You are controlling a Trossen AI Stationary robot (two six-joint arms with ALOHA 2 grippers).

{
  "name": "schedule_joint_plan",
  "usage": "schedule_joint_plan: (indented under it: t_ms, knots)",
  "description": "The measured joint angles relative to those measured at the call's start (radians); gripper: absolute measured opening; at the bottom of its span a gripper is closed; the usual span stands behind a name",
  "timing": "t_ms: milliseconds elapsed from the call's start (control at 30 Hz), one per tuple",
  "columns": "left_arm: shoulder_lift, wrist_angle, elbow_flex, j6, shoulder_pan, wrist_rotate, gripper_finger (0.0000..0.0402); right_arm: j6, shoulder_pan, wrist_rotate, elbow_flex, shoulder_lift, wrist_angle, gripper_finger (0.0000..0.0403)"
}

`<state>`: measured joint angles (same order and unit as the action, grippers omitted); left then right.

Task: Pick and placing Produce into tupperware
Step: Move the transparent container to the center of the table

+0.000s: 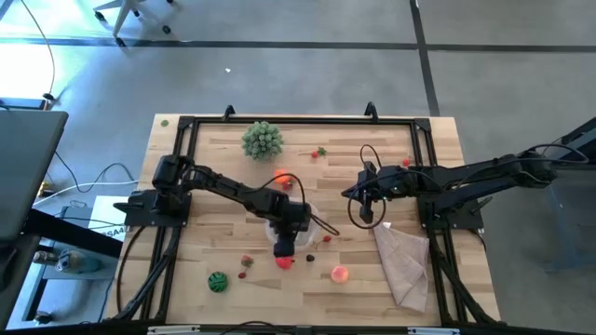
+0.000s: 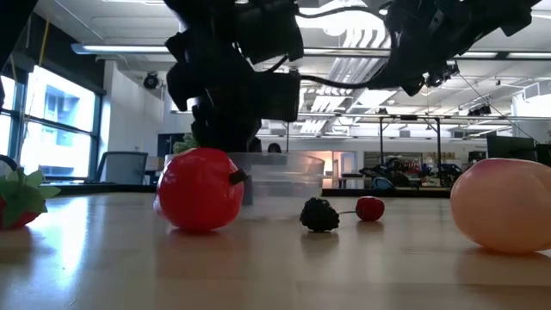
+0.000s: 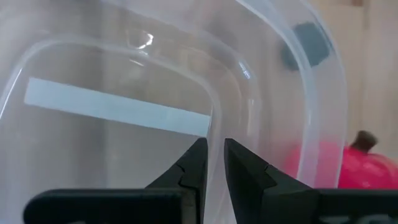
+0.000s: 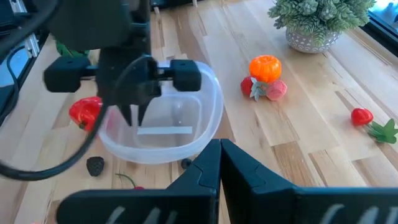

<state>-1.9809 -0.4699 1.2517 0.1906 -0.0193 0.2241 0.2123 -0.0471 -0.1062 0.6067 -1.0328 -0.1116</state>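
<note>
Clear plastic tupperware (image 4: 163, 127) sits empty near the middle of the table, your left gripper (image 3: 211, 163) slightly open over its inside, while the right gripper (image 4: 219, 155) waits shut.

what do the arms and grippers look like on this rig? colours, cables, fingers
Both arms are black and jointed, mounted on a black frame. Loose black cables loop off the left gripper and right gripper. Each gripper's two fingers are dark, angular and tapered. White markings are visible on the finger mounts.

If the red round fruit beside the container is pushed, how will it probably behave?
The red round fruit would probably roll, since it is nearly a ball on smooth wood. It looks light, like hollow plastic. Pushed toward the tupperware, below the partly open left pincer, it would likely stop.
</note>
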Motion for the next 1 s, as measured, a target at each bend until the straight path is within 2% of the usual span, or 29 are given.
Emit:
schedule_joint_plan:
  t_ms: [300, 600, 1000]
  knots:
    - [-0.001, 0.099, 0.004, -0.007, 0.030, -0.009, 0.0046, 0.016, 0.000, 0.000, 0.000, 0.000, -0.004, 0.0000]
    - [-0.001, 0.110, 0.054, -0.041, 0.106, -0.026, 0.0046, 0.015, 0.000, 0.000, 0.000, 0.000, -0.004, 0.0000]
    - [-0.001, 0.110, 0.058, -0.065, 0.204, -0.027, 0.0046, 0.015, 0.000, 0.000, 0.000, 0.000, -0.004, 0.0000]
